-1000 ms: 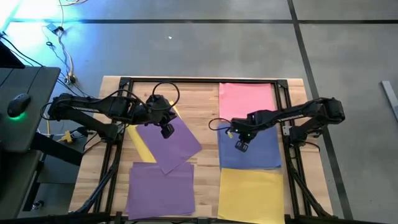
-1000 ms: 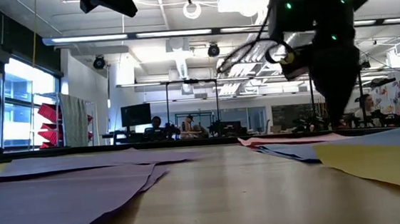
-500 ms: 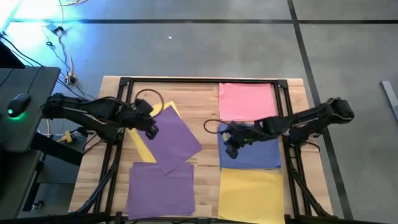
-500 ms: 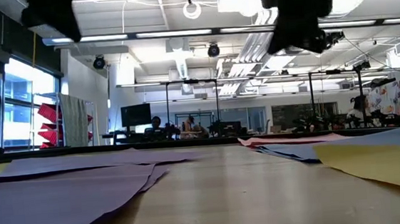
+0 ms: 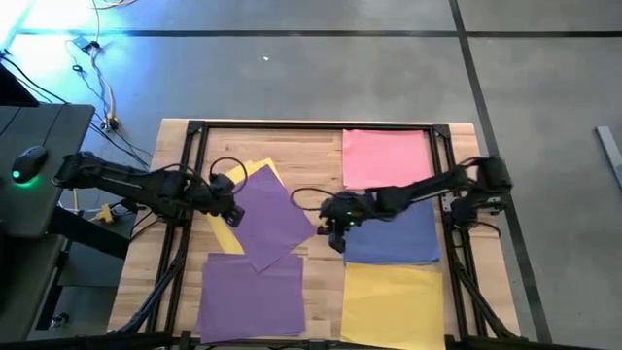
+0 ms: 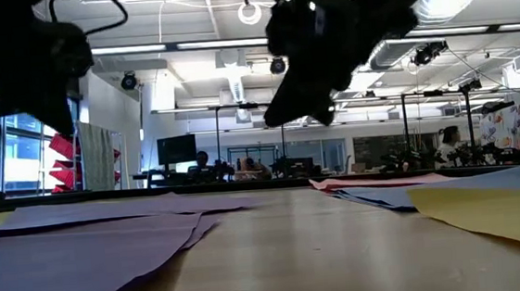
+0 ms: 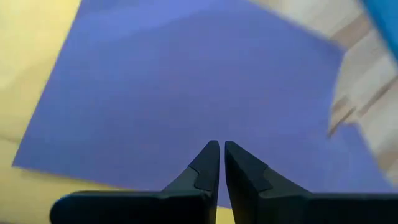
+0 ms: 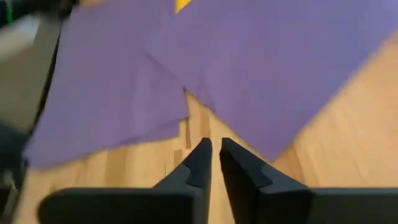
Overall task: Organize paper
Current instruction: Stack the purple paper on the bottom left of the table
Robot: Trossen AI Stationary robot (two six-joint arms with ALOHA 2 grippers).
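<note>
Several coloured sheets lie flat on the wooden table. A pink sheet [image 5: 386, 156], a blue sheet [image 5: 398, 238] and a yellow sheet [image 5: 394, 303] form a column on the right. On the left a tilted purple sheet [image 5: 270, 219] overlaps a yellow sheet [image 5: 225, 231] and a second purple sheet [image 5: 253, 297]. My left gripper [image 5: 225, 206] [image 7: 221, 152] is shut and hovers over the tilted purple sheet's left part. My right gripper [image 5: 335, 233] [image 8: 215, 149] is slightly open, above bare wood between the tilted purple sheet and the blue one. In the low view both grippers [image 6: 45, 125] [image 6: 309, 114] hang clear of the table.
A dark metal frame [image 5: 194, 131] runs round the table top. Bare wood [image 5: 301, 156] shows in the far middle of the table. A monitor stand with a mouse [image 5: 29, 160] sits off the table's left edge, with cables on the floor.
My left gripper has moved toward the table's left edge, from the tilted purple sheet's far corner to its left part. My right gripper has moved left off the blue sheet to the bare wood beside it. The sheets have stayed where they were.
</note>
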